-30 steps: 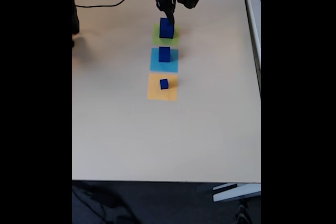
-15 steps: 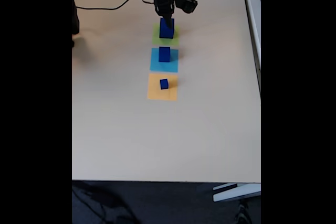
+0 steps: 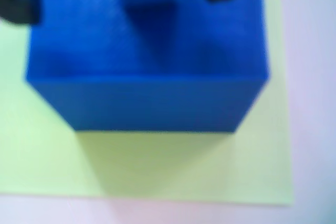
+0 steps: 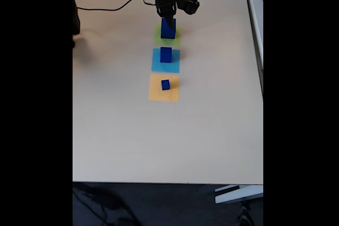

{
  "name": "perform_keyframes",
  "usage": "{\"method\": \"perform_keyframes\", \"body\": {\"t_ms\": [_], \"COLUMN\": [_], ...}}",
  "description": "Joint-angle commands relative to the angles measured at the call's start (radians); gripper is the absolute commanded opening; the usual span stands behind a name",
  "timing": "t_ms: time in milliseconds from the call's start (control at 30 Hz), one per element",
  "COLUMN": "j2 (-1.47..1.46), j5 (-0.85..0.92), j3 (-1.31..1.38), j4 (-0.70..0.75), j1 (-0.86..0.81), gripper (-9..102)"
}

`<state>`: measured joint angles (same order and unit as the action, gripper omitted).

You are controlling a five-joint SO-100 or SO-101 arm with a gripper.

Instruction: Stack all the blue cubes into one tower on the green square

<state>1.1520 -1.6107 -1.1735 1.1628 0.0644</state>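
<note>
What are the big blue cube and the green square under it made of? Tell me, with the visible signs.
Big blue cube: probably hard plastic, matte; its faces show a fine ribbed texture, perhaps 3D-printed, though the wrist view is blurry. Green square: likely paper or thin card, matte; it lies flat on the table with a crisp edge and no visible thickness.

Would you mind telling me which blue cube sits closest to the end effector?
The largest cube on the green square, directly beneath the end effector.
</note>
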Motion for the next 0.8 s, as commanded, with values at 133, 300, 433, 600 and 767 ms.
{"method": "perform_keyframes", "body": {"t_ms": [133, 300, 433, 600, 767], "j2": [0.063, 0.064, 0.064, 0.066, 0.066], "j5": [0.021, 0.029, 0.032, 0.044, 0.054], "j3": [0.008, 0.008, 0.008, 0.008, 0.017], "j4": [-0.008, -0.005, 0.002, 0.018, 0.038], "j1": [-0.009, -0.009, -0.006, -0.008, -0.008], "gripper": [14, 14, 14, 14, 13]}}
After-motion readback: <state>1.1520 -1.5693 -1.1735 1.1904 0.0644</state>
